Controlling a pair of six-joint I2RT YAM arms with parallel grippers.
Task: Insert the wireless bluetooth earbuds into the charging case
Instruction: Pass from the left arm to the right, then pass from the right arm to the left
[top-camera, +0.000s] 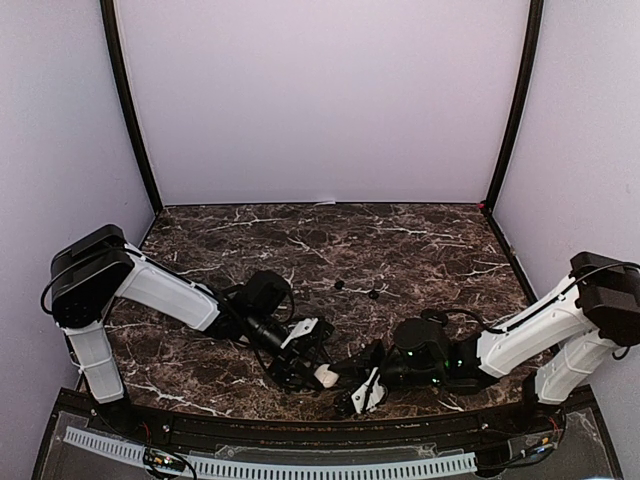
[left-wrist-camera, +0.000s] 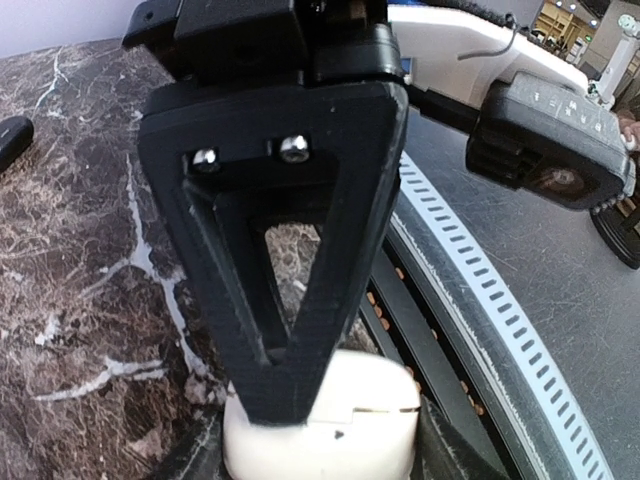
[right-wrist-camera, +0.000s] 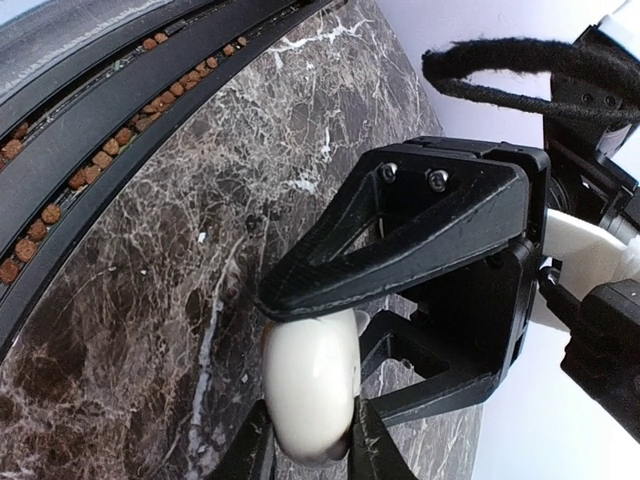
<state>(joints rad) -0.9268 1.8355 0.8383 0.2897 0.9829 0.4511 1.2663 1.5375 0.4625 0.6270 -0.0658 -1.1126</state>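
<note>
Left pincer: grips white seamed plastic case
Right pincer: grips same white glossy oval case
Black round earbuds: beyond both

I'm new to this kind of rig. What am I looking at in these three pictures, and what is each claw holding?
Two robot arms are bolted at the near edge of a marble table. The wide picture looks down from above; the other two come from a camera on each wrist. The left gripper clamps a white charging case. The right gripper pinches a smooth white rounded piece, the same case. Two black earbuds lie farther back, untouched.
</note>
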